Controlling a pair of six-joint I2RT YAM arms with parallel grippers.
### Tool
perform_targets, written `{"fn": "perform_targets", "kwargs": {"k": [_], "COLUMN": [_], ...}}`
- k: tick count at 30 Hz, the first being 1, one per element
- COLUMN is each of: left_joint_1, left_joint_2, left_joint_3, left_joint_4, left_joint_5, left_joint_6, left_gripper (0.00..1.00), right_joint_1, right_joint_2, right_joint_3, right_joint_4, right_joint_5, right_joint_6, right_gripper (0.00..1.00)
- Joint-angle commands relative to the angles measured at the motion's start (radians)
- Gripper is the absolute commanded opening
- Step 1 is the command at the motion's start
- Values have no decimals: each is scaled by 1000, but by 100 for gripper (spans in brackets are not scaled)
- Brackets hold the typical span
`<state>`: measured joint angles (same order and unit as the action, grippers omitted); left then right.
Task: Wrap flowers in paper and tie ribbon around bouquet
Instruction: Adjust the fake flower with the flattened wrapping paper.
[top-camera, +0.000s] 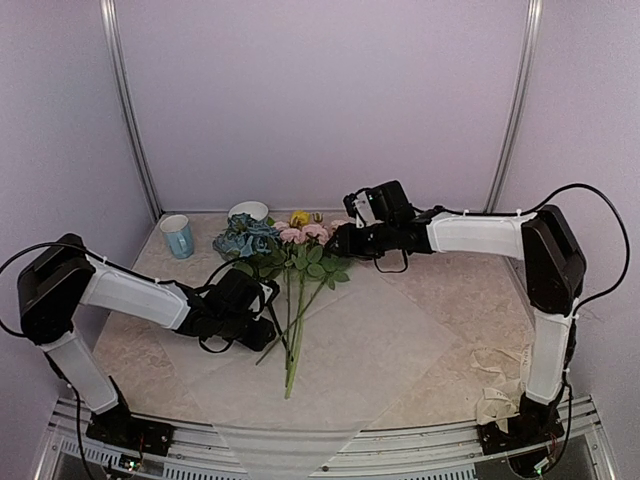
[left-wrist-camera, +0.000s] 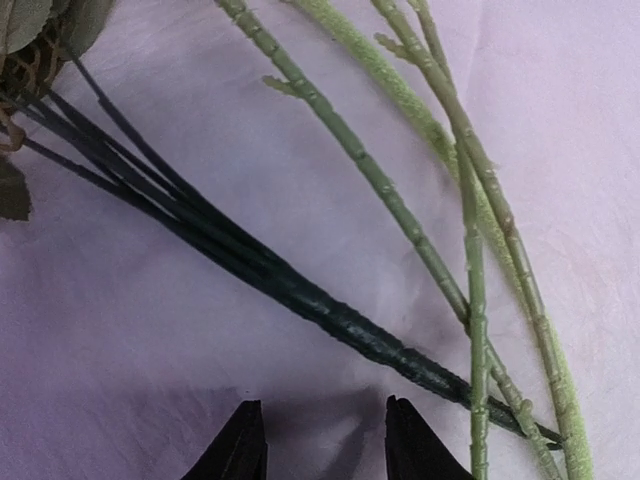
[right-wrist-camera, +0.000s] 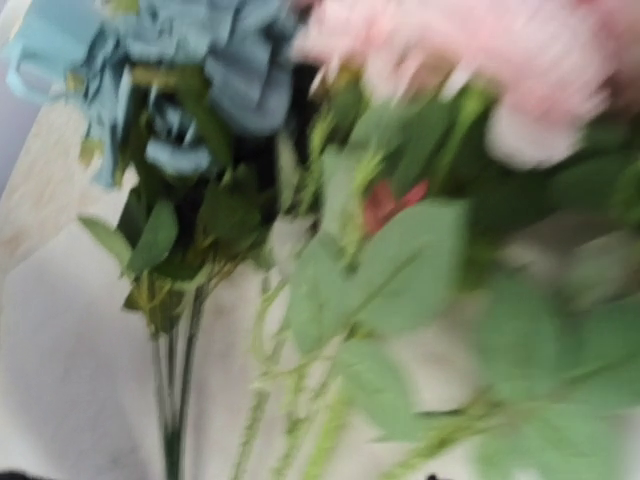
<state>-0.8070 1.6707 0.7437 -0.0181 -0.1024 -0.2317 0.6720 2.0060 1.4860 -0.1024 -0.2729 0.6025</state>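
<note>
Now the flowers (top-camera: 293, 262) lie mid-frame on the paper (top-camera: 400, 330). The left gripper (left-wrist-camera: 325, 445) has its fingers apart and empty, just below the stalks (left-wrist-camera: 345, 320). The right gripper (top-camera: 342, 240), by the pink blooms (top-camera: 305, 233), is partly open. Closing low could pinch the thin paper and scatter the stalks.

Your flowers (top-camera: 298, 258) lie flat on the paper (top-camera: 390, 340), with blue, pink and yellow heads at the far end and thin green stalks pointing nearward. The translucent white sheet lies spread open, cornerwise.
</note>
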Motion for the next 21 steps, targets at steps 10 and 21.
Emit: {"fn": "perform_targets", "kwargs": {"k": [10, 21], "left_joint_1": [-91, -100], "left_joint_2": [30, 2], "left_joint_3": [75, 136], "left_joint_4": [-11, -104], "left_joint_5": [64, -41], "left_joint_6": [70, 86], "left_gripper": [40, 49], "right_joint_1": [-158, -300], "right_joint_2": [-95, 17], "right_joint_3": [-20, 17], "right_joint_4": [-322, -443], "right_joint_5": [220, -47], "right_joint_6": [-242, -453], "right_gripper": [50, 91]}}
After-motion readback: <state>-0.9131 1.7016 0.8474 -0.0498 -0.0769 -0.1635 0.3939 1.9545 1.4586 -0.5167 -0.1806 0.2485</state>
